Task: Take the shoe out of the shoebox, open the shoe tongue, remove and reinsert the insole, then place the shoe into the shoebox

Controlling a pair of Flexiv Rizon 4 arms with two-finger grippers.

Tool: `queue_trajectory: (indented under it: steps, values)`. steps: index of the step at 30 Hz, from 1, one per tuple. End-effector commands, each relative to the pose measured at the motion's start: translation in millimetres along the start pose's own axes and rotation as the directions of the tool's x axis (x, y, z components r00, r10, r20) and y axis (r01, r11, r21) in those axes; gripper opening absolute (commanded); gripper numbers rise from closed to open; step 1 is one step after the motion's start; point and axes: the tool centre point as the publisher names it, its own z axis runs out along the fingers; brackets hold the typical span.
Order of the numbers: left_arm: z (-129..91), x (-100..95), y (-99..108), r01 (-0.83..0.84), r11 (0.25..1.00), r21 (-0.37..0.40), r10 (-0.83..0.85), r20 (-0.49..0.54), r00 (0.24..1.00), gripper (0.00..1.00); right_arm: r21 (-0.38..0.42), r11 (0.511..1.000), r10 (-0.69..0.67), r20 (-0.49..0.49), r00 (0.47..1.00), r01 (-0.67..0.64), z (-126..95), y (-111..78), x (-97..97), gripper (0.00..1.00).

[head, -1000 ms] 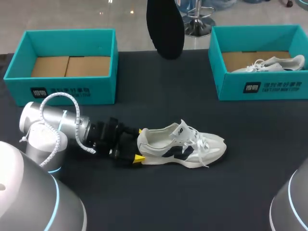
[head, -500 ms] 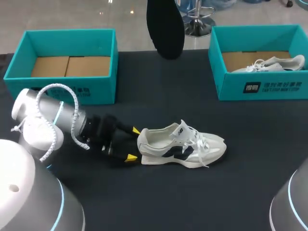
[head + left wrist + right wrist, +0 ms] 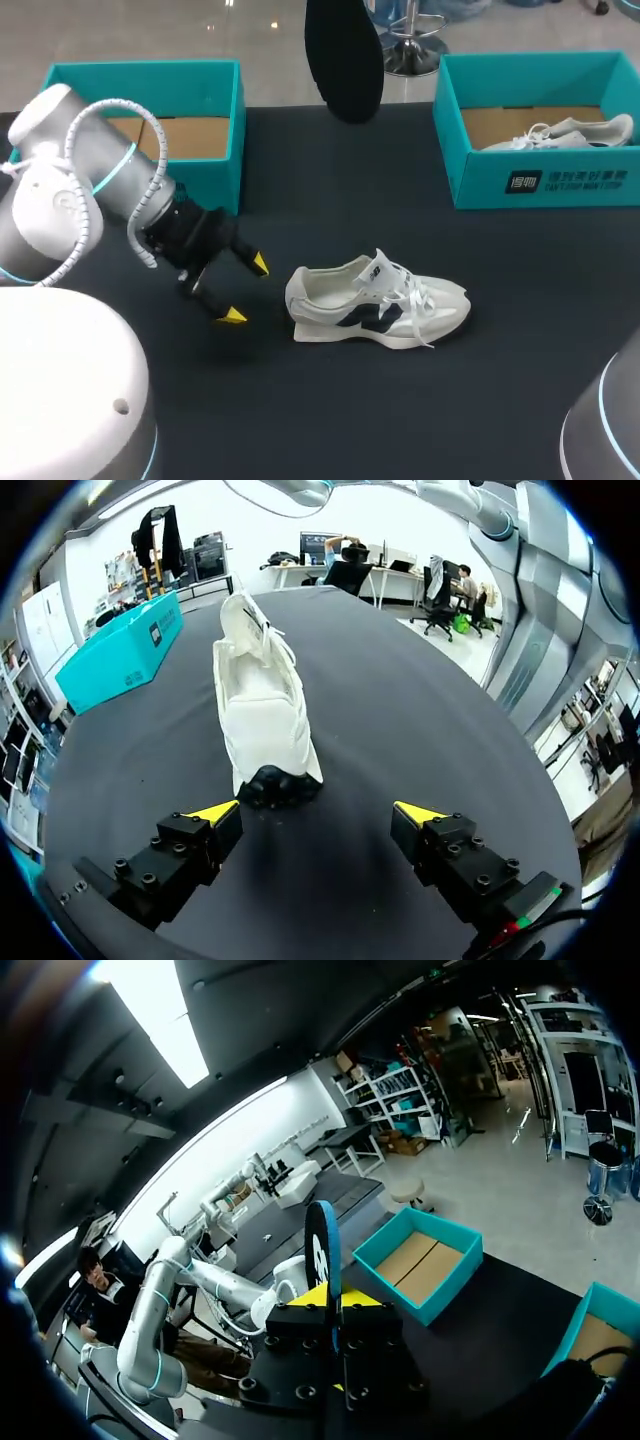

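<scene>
The white shoe (image 3: 375,300) stands on its sole near the middle of the dark, matte table (image 3: 400,200). Its long axis runs across the table, heel toward the left gripper (image 3: 246,290) and toe toward the right side. The upper looks like soft pale fabric, with a dark navy mark on the side, loose white laces and a dark patch at the heel.

The left gripper sits near the heel without touching it, its yellow-tipped fingers spread wide with nothing between them. The right gripper (image 3: 322,1298) is clamped on the black insole (image 3: 345,55), a thin, flat piece with a rounded end, held upright over the table's far side.

Two teal cardboard boxes stand at the far corners. The left shoebox (image 3: 140,190) shows a brown floor, and the right shoebox (image 3: 540,180) holds a second shoe (image 3: 570,132).
</scene>
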Motion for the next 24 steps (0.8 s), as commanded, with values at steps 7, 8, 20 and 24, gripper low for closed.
queue_trajectory:
  steps: [7,8,20,24]
  values:
    - [-27,-5.7,-2,-0.026,0.834,-0.551,-0.046,-0.116,0.992,1.00,0.000,1.000,0.001,0.002,1.000,-0.001,1,0.3,0.1,0.00]
    - [-28,-5.2,-2,-0.030,0.825,-0.564,-0.047,-0.121,0.992,1.00,0.000,1.000,0.001,0.002,1.000,-0.001,1,0.3,0.1,0.00]
    - [-25,-5.9,-3,0.000,0.844,-0.537,-0.040,-0.062,0.997,1.00,0.000,1.000,0.001,0.002,1.000,-0.001,1,0.3,0.1,0.00]
    - [-25,-5.9,-3,0.000,0.844,-0.537,-0.040,-0.062,0.997,1.00,-0.008,1.000,0.009,0.002,1.000,-0.009,-1,0.9,-0.4,0.00]
